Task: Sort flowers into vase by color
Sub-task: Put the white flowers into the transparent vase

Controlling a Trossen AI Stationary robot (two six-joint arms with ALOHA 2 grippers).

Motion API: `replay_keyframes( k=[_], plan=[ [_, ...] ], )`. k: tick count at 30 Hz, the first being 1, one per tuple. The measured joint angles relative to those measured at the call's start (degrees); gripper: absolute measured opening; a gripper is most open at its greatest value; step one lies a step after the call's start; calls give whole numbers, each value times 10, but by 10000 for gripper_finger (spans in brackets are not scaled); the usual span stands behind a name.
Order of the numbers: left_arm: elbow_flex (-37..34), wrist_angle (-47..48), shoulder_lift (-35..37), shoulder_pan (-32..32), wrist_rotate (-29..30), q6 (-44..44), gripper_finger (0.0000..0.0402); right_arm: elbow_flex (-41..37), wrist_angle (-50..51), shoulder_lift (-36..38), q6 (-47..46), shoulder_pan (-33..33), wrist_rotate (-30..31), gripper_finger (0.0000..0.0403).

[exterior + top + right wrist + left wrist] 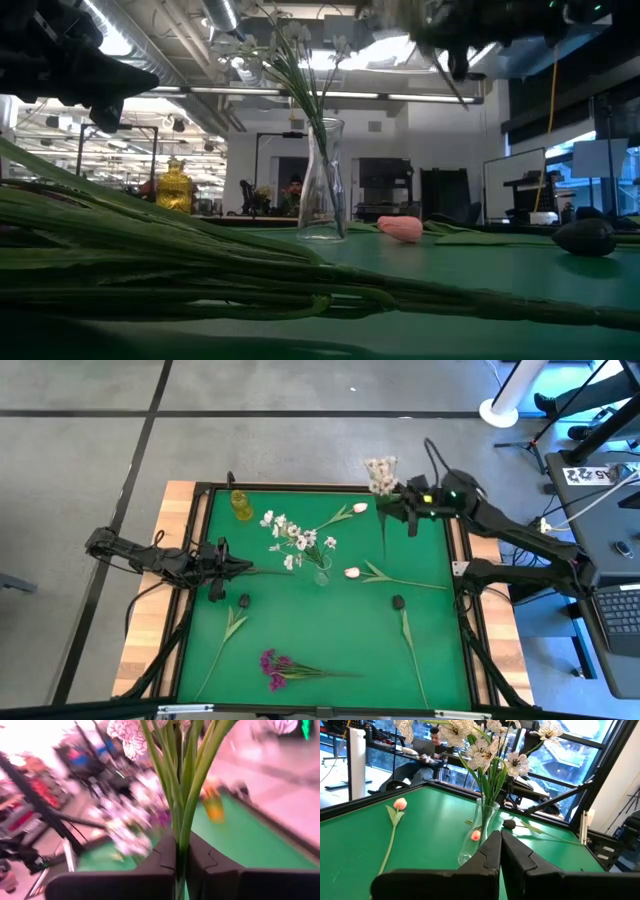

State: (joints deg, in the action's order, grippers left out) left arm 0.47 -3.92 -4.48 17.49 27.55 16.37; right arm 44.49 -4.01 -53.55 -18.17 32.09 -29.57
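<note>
High view: right gripper [408, 510] is up at the far right corner of the green table [330, 635], fingers pinched on a white flower bunch [381, 474] whose blossoms hang past the table's far edge, stem trailing down toward the mat. Left gripper [243, 568] sits at the left side of the mat, pointing at the clear vase [321, 572], fingers pressed together, nothing in them.

The vase stands mid-table with white flowers [295, 538] already in it. Loose on the mat: a pink bud stem [352, 511] lying far of the vase, another pink bud stem [352, 572] just right of it, a magenta cluster [272, 666] near the front edge, dark bud stems at front left [232, 628] and front right [408, 632]. A yellow vase [240, 505] stands at the far left corner.

Right wrist view: only here is the grip clear, green stems [181, 795] clamped between the two dark fingers [162, 857]; background is motion-blurred.

Left wrist view: closed fingers [492, 851] aimed at the vase [481, 832], white blossoms [480, 755] above it, both pink buds visible, and a person seated beyond the table.

Low view: vase [322, 185] upright with stems in it, one pink bud [401, 229] lying just beside it, green stems [200, 255] filling the foreground. The grippers are dark shapes at the top, their grip unreadable.
</note>
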Motion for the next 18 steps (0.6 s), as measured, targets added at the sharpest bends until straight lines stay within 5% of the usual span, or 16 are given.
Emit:
replay_keyframes(
  k=[11, 18],
  plan=[
    [0, 0, 0, 0, 0, 0, 0, -48, -283, -49, 144, -251, 213, 9],
    [0, 0, 0, 0, 0, 0, 0, -65, -436, -129, 223, -318, 282, 7]
  ],
)
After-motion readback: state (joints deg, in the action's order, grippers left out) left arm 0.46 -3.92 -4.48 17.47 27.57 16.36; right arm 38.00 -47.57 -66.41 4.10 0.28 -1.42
